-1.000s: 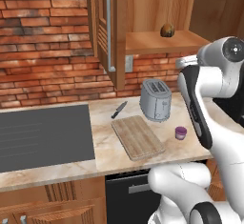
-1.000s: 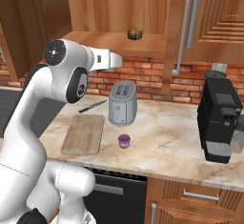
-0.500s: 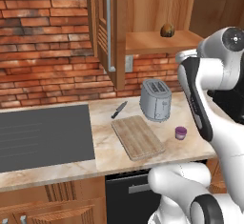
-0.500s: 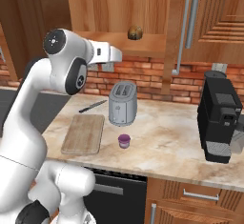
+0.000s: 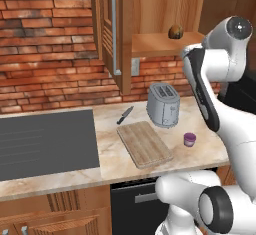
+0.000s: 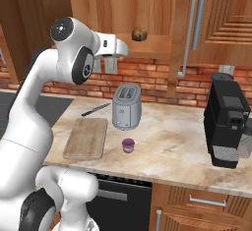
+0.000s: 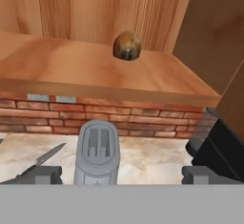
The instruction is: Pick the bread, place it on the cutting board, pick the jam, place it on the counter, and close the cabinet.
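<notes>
Above the beige marble worktop, the arm is rising toward the small round brown bread roll on the cabinet shelf, pincer spread open, empty; grasp is coming.

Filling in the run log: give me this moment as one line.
phase: approaching bread | gripper: open, empty, short of shelf | jam: on counter | cutting board: bare | cabinet: open
</notes>
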Robot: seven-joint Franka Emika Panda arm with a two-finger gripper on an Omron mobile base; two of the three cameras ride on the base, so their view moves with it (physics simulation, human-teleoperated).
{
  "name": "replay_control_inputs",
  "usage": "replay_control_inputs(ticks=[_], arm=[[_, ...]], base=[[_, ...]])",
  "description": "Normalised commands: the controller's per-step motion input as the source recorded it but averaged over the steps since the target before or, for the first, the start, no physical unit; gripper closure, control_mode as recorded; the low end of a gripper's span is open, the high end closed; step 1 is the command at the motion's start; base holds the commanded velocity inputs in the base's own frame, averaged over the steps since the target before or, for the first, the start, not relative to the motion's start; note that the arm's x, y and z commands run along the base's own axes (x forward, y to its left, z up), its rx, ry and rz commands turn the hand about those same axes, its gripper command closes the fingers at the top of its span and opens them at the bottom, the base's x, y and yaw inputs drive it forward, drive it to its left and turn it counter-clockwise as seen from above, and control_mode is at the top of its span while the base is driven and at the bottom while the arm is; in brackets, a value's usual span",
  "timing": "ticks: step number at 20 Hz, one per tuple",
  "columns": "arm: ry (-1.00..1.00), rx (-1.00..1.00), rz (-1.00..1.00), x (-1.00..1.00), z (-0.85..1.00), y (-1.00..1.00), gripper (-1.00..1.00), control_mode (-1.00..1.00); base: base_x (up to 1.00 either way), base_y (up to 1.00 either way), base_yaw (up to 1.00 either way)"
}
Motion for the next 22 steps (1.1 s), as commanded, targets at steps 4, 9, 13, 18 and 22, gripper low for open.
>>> replay_control_inputs(ticks=[4, 9, 13, 18, 22], arm=[[0.12, 0.00, 0.00, 0.23, 0.14, 0.09, -1.00, -1.00], [0.08, 0.00, 0.00, 0.29, 0.06, 0.06, -1.00, -1.00], [0.03, 0.00, 0.00, 0.31, 0.00, 0.00, -1.00, -1.00], [0.00, 0.00, 0.00, 0.32, 0.00, 0.00, -1.00, -1.00], [0.00, 0.00, 0.00, 0.30, 0.00, 0.00, -1.00, -1.00]], base=[[0.00, 0.00, 0.00], [0.00, 0.00, 0.00], [0.00, 0.00, 0.00], [0.00, 0.00, 0.00], [0.00, 0.00, 0.00]])
